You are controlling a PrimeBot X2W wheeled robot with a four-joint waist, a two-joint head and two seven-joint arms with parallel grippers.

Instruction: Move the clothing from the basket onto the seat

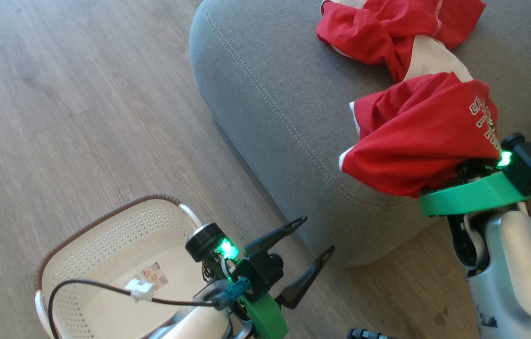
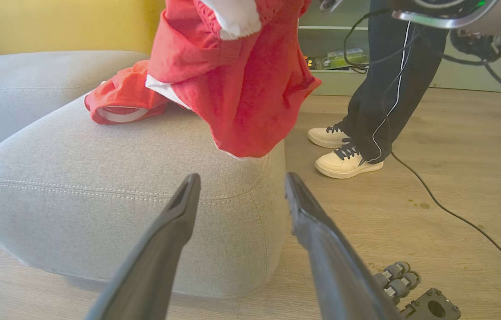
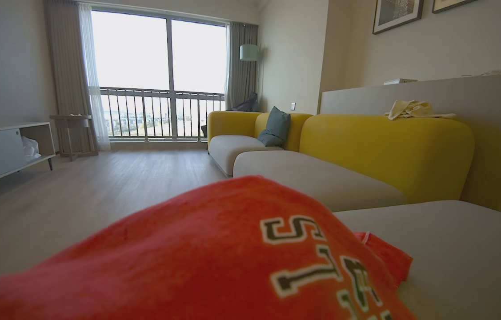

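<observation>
The right pincer (image 1: 464, 170), pressed together, pinches the lettered garment (image 1: 416, 136) draped over it above the seat (image 1: 270, 117); the 2nd garment (image 1: 378, 33) lies at its 12 o'clock. The left pincer (image 1: 318, 234) is spread at 3 o'clock of the basket (image 1: 105, 221).

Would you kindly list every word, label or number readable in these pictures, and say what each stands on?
"S", perhaps "ST": dark white-edged letters on the bright-red fabric garment; the rest is unclear.
Printed sticker inside the cream perforated plastic basket: too small to read.
</observation>
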